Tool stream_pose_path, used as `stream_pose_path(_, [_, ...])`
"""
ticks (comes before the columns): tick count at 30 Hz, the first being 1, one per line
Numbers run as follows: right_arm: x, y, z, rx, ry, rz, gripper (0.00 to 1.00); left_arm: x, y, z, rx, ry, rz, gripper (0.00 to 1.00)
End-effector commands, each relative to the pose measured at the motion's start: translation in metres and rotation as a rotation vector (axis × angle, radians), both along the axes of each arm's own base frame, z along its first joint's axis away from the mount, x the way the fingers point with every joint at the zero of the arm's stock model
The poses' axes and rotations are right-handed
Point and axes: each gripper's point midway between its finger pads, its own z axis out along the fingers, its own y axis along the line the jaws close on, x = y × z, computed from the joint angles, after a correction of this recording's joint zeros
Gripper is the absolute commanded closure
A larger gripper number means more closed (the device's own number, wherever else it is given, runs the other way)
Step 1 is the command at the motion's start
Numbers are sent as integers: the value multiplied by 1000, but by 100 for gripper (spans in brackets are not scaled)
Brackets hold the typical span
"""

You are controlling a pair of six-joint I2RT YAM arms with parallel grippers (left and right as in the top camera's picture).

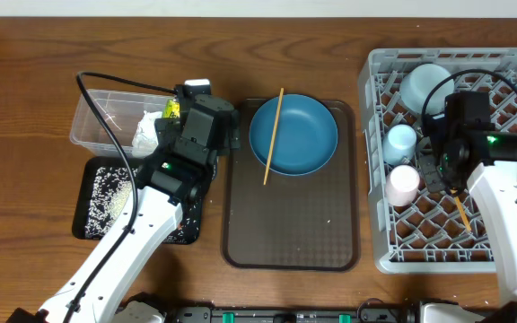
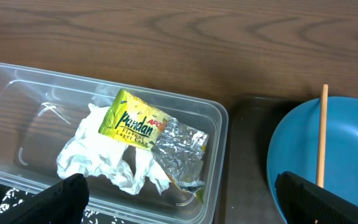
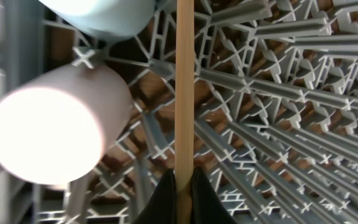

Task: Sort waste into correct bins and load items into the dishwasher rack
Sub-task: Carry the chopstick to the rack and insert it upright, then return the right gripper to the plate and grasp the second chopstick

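– Listing everything by its place from the brown tray (image 1: 290, 242). What lies on it?
– One blue plate (image 1: 303, 135), on the tray's far half. One wooden chopstick (image 1: 273, 135) lies across the plate's left part, its far end past the rim.
– Left of the tray?
– Clear tub (image 1: 97, 121), beside the tray's far-left corner. It holds a crumpled white napkin (image 2: 104, 158) and a yellow-green snack packet (image 2: 132, 121) lying on the napkin, torn open with silver foil showing. Black tray (image 1: 92, 224), beside the brown tray's near-left part, carries loose rice grains (image 1: 110, 193).
– Left fingers (image 2: 67, 199)?
– Above the tub, spread wide, grasping nothing.
– Right of the tray?
– Grey dishwasher rack (image 1: 373, 179), on the worktop just beside the tray's right edge. Inside it, along the side nearest the tray: light-blue bowl (image 1: 424, 85) at the far end, then light-blue cup (image 1: 402, 141), then pale-pink cup (image 1: 403, 185).
– Right fingers (image 3: 163, 205)?
– Over the rack's lattice, clenched on the second chopstick (image 3: 184, 93), which runs straight out from the tips, close beside the pink cup.
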Motion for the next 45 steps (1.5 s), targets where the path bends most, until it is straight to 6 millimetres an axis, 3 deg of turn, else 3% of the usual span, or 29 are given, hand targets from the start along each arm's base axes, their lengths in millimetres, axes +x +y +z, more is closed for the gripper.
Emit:
stream_pose_path(1, [-1, -13, -4, -62, 15, 24, 99, 0, 4, 3, 20, -10, 11, 1])
stream_pose_path(13, [1, -31, -17, -62, -23, -59, 99, 0, 4, 3, 20, -10, 11, 1])
stream_pose_path(20, [1, -24, -22, -8, -23, -55, 99, 0, 4, 3, 21, -10, 11, 2])
stream_pose_path(25, [2, -24, -22, -5, -29, -66, 80, 0, 4, 3, 21, -10, 11, 1])
stream_pose_path(27, [2, -24, -22, -4, -30, -69, 81, 0, 4, 3, 21, -10, 11, 2])
stream_pose_path(31, [2, -25, -22, -3, -32, -78, 92, 0, 4, 3, 21, -10, 11, 1])
stream_pose_path(37, [12, -24, -14, 23, -102, -164, 89, 0, 4, 3, 21, -10, 11, 1])
stream_pose_path(40, [28, -8, 7, 174, -213, -292, 89, 0, 4, 3, 21, -10, 11, 1])
stream_pose_path(43, [42, 32, 36, 461, -279, -367, 92, 0, 4, 3, 21, -10, 11, 2])
stream_pose_path(45, [48, 60, 52, 635, -288, -355, 83, 0, 4, 3, 21, -10, 11, 1])
